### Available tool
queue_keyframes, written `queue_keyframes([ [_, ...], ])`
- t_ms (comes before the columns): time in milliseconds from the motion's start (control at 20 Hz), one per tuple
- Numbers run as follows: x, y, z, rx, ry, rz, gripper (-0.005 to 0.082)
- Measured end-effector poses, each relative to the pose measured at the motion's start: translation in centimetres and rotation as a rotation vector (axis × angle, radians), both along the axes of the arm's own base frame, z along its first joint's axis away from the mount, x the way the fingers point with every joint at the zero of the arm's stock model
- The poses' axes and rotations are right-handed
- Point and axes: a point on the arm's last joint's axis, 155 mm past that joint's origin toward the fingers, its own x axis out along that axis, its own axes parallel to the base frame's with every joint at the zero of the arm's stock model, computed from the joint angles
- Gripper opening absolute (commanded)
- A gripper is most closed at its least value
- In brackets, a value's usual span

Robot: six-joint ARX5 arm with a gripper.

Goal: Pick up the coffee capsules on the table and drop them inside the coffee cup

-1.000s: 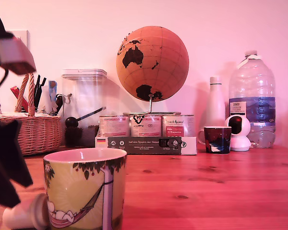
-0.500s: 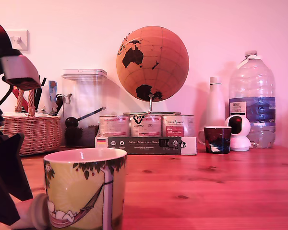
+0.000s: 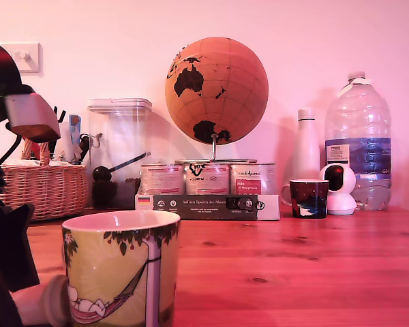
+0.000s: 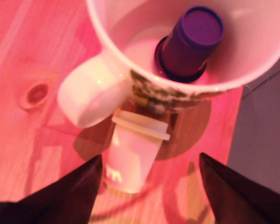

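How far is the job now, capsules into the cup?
One purple capsule already lies inside the coffee cup. The open hand straddles a cream capsule lying on the table beside the cup's handle, not yet gripped. Grasping, lifting and dropping it remain.

strong pink-red cast | wrist view soft, blurred | exterior foreground unfocused

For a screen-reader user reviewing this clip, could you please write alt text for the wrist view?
A cream coffee capsule lies on its side on the wooden table, against the handle side of the coffee cup, between the open gripper fingers. A purple capsule already rests inside the cup.
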Motion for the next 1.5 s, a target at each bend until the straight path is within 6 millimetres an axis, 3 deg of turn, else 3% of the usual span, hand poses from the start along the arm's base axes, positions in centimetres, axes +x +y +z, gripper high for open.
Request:
queue_keyframes([
  [150,0.1,0.0,0.0,-0.002,-0.003,0.000,0.0385],
  [550,0.3,0.3,-0.1,0.018,-0.012,0.008,0.0252],
  [1150,0.5,1.6,-0.3,0.090,-0.023,0.033,0.0195],
  [1500,-0.1,3.6,0.3,0.171,-0.042,0.061,0.0195],
])
